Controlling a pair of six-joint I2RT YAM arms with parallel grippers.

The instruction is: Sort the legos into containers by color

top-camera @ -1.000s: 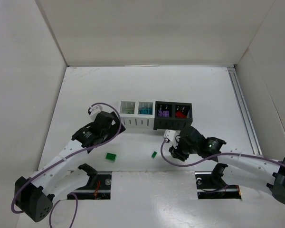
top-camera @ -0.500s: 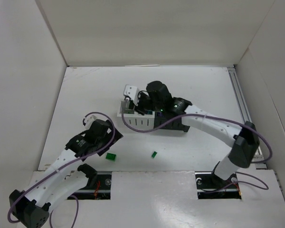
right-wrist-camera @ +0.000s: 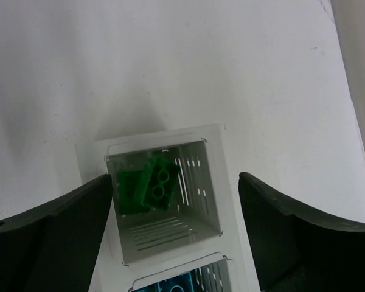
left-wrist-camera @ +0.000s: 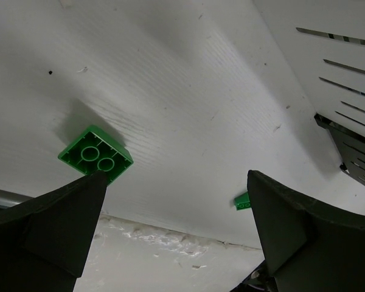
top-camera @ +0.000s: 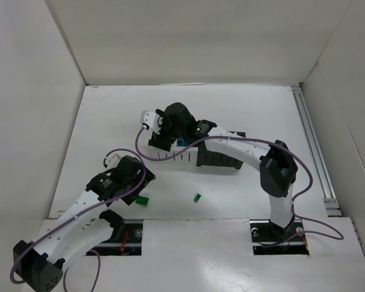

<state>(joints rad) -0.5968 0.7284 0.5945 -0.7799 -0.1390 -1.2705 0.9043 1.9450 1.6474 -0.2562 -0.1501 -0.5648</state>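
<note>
My left gripper (left-wrist-camera: 176,182) hangs low with its jaws spread wide and nothing between them. One fingertip is just beside a green brick (left-wrist-camera: 96,154) lying on the table (left-wrist-camera: 188,73). Further right, the right gripper (right-wrist-camera: 175,181) is also parted and empty. It is above the end white container (right-wrist-camera: 214,182), where green legos (right-wrist-camera: 151,185) lie (two, as far as I can tell). A small green piece (top-camera: 197,198) sits on the table nearer the arm bases, apart from the containers.

No writing, label or number is legible anywhere (the legos (left-wrist-camera: 96,153) included).
</note>
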